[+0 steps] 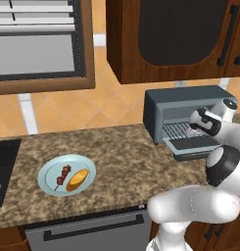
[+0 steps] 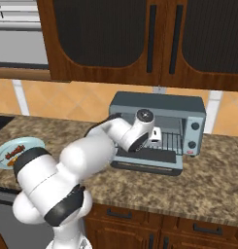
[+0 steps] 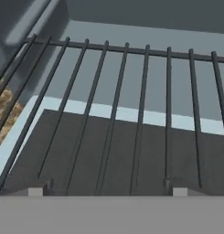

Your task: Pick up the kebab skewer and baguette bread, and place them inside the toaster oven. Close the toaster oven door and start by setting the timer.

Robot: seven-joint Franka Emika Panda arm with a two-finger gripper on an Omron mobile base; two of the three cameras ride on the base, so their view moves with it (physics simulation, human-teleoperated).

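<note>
The kebab skewer (image 1: 62, 176) and the golden baguette bread (image 1: 78, 180) lie side by side on a light blue plate (image 1: 47, 169) at the counter's left. That plate (image 2: 4, 151) also sits at the left edge of the right base view. The blue-grey toaster oven (image 1: 185, 95) (image 2: 159, 104) stands at the right with its door (image 1: 192, 143) (image 2: 147, 156) dropped open. My gripper (image 1: 193, 128) (image 2: 157, 136) (image 3: 109, 191) hovers at the oven mouth, over the wire rack (image 3: 127, 105) and the door's inner face. Its fingertips stand wide apart, open, with nothing between them.
Dark wooden wall cabinets (image 1: 165, 34) hang right above the oven. The oven's light control panel (image 2: 192, 131) with knobs is on its right side. A dark cooktop (image 1: 4, 166) lies at the counter's far left. Speckled granite counter (image 1: 126, 157) stretches between plate and oven.
</note>
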